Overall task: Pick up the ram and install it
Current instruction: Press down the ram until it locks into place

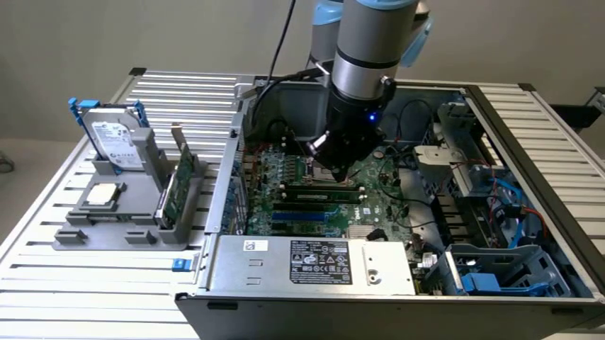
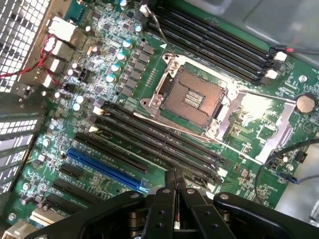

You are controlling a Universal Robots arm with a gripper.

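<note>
Over the green motherboard (image 2: 114, 55) inside the open computer case, your jaws are pinched fully together, gripping nothing visible. The long thin green ram stick (image 1: 321, 188) sits at their 6 o'clock, apparently slotted; full seating you can't confirm.

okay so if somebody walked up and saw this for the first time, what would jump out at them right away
The robot arm plunging into the open computer case, its gripper shut just above the green motherboard. Next, in the wrist view, the empty metal-framed processor socket between rows of black memory slots. At the exterior view's left, a grey stand holds a hard drive with blue rails.
</note>
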